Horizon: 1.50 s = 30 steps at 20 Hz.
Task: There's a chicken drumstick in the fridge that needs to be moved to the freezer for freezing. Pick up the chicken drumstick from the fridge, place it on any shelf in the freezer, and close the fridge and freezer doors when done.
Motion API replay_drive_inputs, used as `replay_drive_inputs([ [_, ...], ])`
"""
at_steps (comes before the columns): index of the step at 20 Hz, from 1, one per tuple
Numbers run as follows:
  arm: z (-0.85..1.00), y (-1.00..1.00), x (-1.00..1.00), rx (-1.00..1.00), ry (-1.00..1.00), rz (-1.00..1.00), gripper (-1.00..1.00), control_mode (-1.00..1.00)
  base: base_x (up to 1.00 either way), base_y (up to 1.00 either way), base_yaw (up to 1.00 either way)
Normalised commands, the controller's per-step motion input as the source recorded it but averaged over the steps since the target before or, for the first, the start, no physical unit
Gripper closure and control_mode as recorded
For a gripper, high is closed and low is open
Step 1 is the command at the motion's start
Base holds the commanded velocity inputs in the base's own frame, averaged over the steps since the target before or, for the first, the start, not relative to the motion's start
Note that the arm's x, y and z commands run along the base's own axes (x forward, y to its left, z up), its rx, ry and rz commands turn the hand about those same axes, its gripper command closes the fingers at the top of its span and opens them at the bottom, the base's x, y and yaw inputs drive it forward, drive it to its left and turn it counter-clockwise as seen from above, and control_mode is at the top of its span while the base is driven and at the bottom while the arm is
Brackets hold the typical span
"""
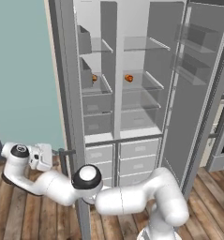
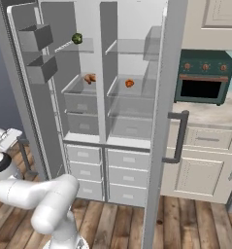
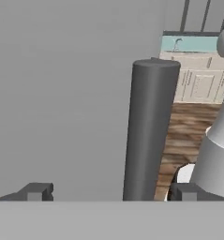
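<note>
The chicken drumstick, a golden-brown lump, lies on a glass shelf in the narrower left compartment, the freezer; the left door's edge and inner bin partly hide the drumstick in the left base view. The wider fridge holds a small orange-red round item. Both doors stand open. My gripper is low on the outer side of the left door, open, with that door's dark bar handle standing between its fingertips, closer to the right one.
The right door swings out wide with bins on its inner face; its handle faces the cream cabinets. A green item sits on the freezer's upper shelf. A teal oven stands on the counter.
</note>
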Motion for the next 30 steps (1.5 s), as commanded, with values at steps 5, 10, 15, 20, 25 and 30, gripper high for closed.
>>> replay_drive_inputs([
  [5, 0.00, -0.41, 0.03, -0.03, 0.08, 0.00, -1.00, -1.00, 0.00, 0.00, 0.00],
  [10, 0.00, -0.39, -0.05, -0.03, 0.05, 0.00, -1.00, -1.00, 0.00, 0.00, 0.00],
  [15, 0.00, -0.50, -0.21, -0.01, 0.06, 0.00, -1.00, -1.00, 0.00, 0.00, 0.00],
  [20, 0.00, -0.81, -0.38, 0.00, 0.07, 0.05, -1.00, -1.00, 0.00, 0.00, 0.00],
  [25, 0.04, -0.76, -0.67, 0.00, 0.09, 0.14, -1.00, -1.00, 0.00, 0.00, 0.00],
  [30, 0.08, -0.82, -0.76, 0.00, 0.04, 0.17, -1.00, -1.00, 0.00, 0.00, 0.00],
])
